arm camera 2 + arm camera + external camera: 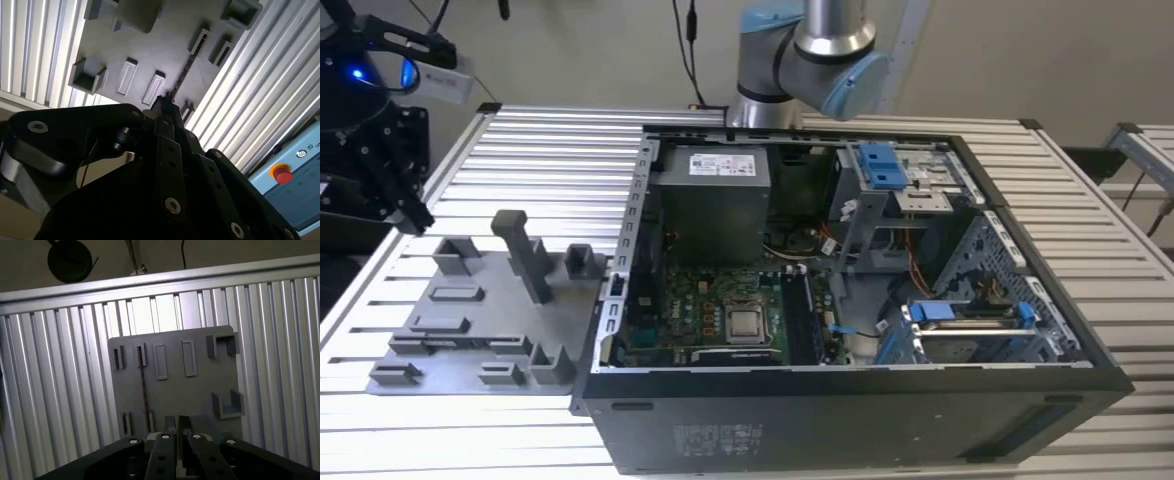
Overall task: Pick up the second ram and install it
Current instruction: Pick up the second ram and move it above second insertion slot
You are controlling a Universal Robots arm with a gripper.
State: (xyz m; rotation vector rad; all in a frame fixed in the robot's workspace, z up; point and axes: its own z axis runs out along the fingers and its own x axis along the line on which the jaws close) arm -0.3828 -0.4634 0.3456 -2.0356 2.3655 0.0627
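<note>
- gripper (pixel 177 426) hangs over grey tray (pixel 200 395); jaws almost together, holding nothing
- second ram (pixel 143 385) stands on edge in the tray's slots; thin dark strip
- ram lies just beside the gripper, not between the jaws; long axis runs away across tray

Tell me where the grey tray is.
The grey tray lies on the slatted table at the exterior view's left, beside the open computer case.
</note>
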